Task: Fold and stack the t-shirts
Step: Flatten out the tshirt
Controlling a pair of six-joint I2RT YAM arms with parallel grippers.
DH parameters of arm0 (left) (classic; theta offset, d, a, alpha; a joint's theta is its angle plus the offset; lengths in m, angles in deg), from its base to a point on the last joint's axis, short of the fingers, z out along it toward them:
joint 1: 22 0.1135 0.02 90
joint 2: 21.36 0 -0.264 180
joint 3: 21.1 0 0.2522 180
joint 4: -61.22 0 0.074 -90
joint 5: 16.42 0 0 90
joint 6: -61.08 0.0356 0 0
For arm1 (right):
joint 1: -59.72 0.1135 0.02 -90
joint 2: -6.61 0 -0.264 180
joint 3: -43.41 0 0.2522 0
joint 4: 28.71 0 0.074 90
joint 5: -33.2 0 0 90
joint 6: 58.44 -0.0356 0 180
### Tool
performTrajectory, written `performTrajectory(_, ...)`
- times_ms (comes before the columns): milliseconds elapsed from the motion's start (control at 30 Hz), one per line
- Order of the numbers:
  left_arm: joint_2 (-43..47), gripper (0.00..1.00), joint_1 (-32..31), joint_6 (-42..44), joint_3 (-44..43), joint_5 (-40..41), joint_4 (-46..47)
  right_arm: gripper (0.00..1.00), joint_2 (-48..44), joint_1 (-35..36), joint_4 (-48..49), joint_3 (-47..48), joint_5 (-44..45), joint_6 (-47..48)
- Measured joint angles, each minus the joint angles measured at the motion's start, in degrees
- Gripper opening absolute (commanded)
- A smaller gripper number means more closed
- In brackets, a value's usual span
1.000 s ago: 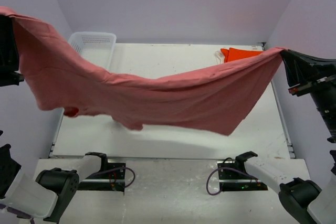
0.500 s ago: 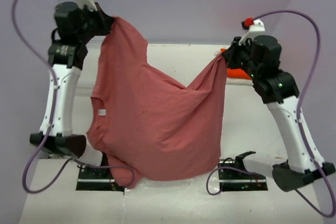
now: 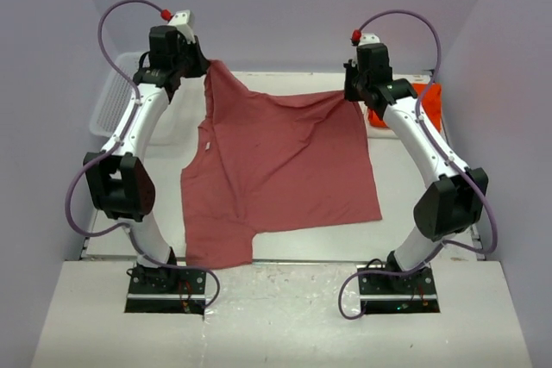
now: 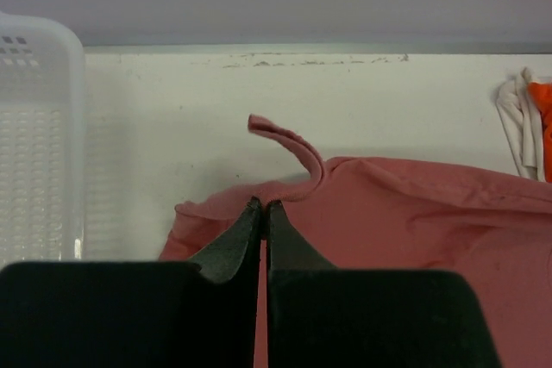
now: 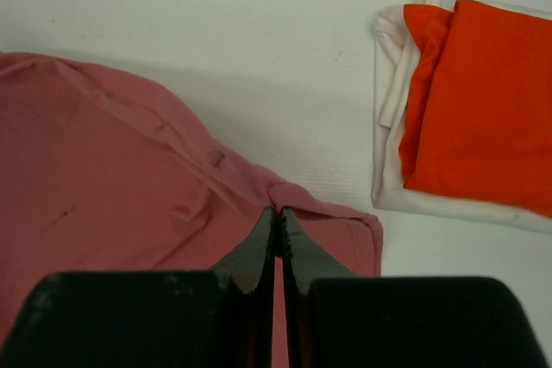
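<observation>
The rose-red t-shirt (image 3: 285, 165) lies spread over the table, its far edge lifted at two corners. My left gripper (image 3: 208, 68) is shut on its far left corner (image 4: 285, 191). My right gripper (image 3: 348, 92) is shut on its far right corner (image 5: 328, 213). The near sleeve reaches the table's front edge at the left. The orange t-shirt (image 3: 429, 102) lies folded on the folded white t-shirt (image 5: 392, 170) at the far right; both show in the right wrist view, the orange one (image 5: 483, 92) on top.
A white mesh basket (image 3: 116, 101) stands at the far left of the table, also in the left wrist view (image 4: 39, 144). The back wall runs just behind the grippers. Both arm bases sit at the near edge.
Both arms have swung from high and wide down toward the far side of the table. The rose-red shirt has gone from hanging in the air to lying spread on the table.
</observation>
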Motion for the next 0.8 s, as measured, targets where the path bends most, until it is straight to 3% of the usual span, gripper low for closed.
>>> performTrajectory(800,-21.9,0.0,-2.2,6.3,-21.8,0.4,0.9,0.0,23.5,-13.0,1.7,18.5,2.6,1.3)
